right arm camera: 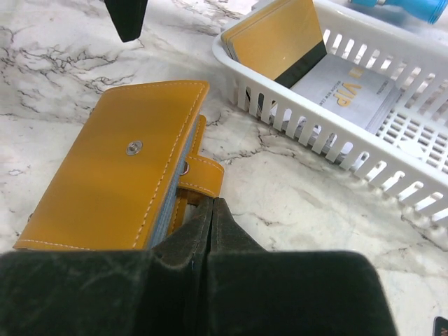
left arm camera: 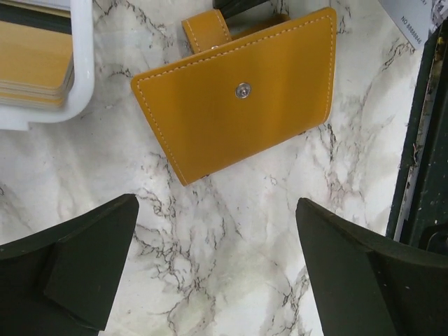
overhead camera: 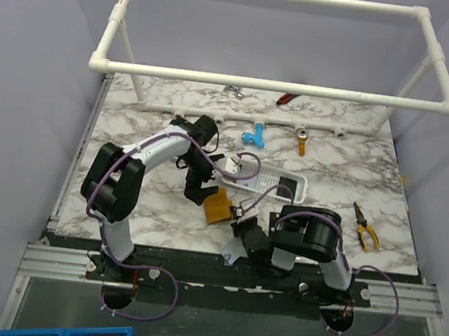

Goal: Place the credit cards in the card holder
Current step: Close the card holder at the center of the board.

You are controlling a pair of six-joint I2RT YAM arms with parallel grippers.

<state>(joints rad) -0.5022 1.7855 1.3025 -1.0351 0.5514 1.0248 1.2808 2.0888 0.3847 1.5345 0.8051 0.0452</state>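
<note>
The orange-brown card holder point(overhead camera: 218, 209) lies closed on the marble table, snap button up; it also shows in the left wrist view point(left arm camera: 245, 91) and the right wrist view point(right arm camera: 119, 175). My left gripper point(left arm camera: 217, 203) is open and empty, hovering just beside the holder's edge. My right gripper point(right arm camera: 212, 204) is shut, its tips touching the holder's strap side at the table. A gold card point(right arm camera: 276, 38) and a silvery-white card point(right arm camera: 350, 91) lie in the white mesh basket point(right arm camera: 315, 133). A black card point(overhead camera: 288, 183) shows in the basket from above.
The white basket point(overhead camera: 266, 191) stands right behind the holder. Yellow-handled pliers point(overhead camera: 366, 227) lie at the right. A blue piece point(overhead camera: 254, 137), an orange-handled tool point(overhead camera: 301, 142) and a white pipe frame point(overhead camera: 274, 84) stand at the back.
</note>
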